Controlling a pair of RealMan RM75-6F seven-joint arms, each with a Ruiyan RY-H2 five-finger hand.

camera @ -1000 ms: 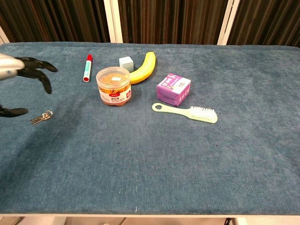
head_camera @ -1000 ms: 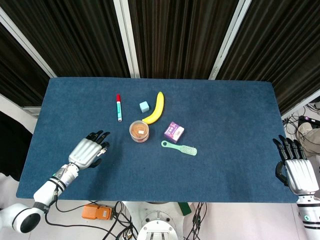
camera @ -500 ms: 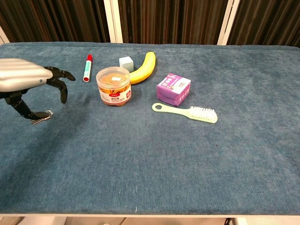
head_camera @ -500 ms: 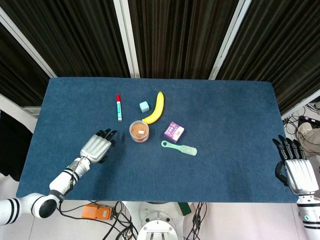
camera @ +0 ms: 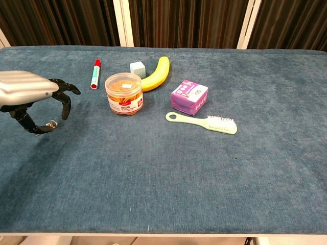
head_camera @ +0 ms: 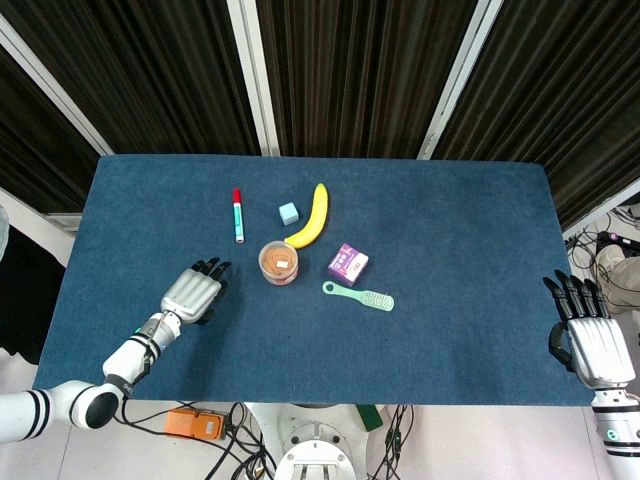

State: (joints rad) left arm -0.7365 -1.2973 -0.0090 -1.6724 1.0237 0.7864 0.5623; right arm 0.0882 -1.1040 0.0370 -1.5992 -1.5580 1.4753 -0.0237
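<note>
Silver-backed and black-fingered, the left hand [camera: 31, 99] is hovering low over the blue table [camera: 168, 173] near its left edge, palm down, with its fingers [camera: 65, 104] curling downward and the thumb reaching under toward them. A small set of keys [camera: 50, 123] is lying on the cloth right at the thumb's tip; whether the thumb is actually touching or gripping them cannot be told, since the hand is hiding most of them. In the head view the same hand [head_camera: 193, 294] is covering the keys completely. Just beside it, toward the middle, a clear jar [camera: 123, 93] with an orange filling is standing upright, and a red-capped marker [camera: 95, 74] is lying farther back. The right hand [head_camera: 591, 337] is held up at the table's near right corner, fingers straight and slightly apart, holding nothing.
</note>
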